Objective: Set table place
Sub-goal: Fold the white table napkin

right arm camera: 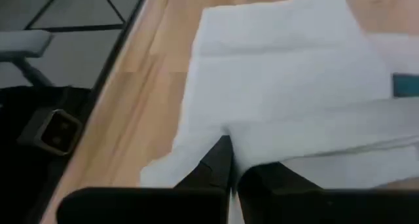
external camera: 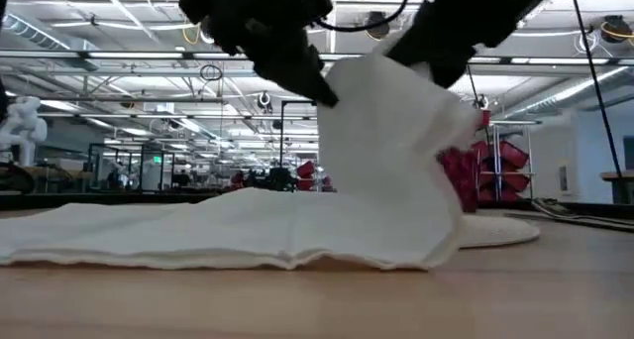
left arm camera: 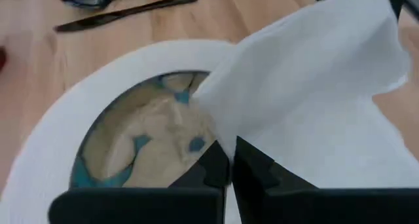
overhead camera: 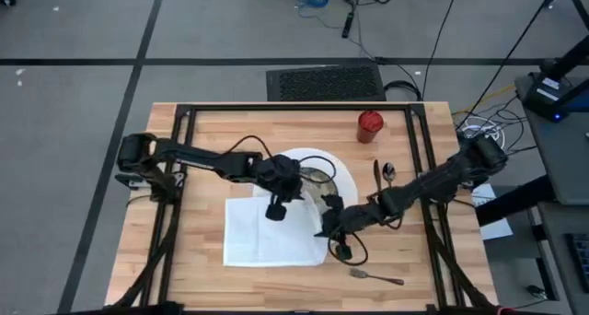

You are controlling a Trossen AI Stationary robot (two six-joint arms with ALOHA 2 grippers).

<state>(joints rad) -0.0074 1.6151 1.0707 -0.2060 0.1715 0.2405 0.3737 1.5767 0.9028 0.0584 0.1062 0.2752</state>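
The white napkin (overhead camera: 267,230) lies on the table (overhead camera: 202,158), one edge lifted over the white plate (overhead camera: 342,179). Both grippers, left (overhead camera: 276,210) and right (overhead camera: 328,230), have their fingers closed on that cloth. Knife (overhead camera: 376,175), spoon (overhead camera: 388,173), red cup (overhead camera: 369,125) and fork (overhead camera: 375,276) lie beyond

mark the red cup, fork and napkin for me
red cup (overhead camera: 370,124), high view, on its top.
fork (overhead camera: 376,277), high view, mid handle.
napkin (overhead camera: 262,230), high view, flat middle of the cloth.
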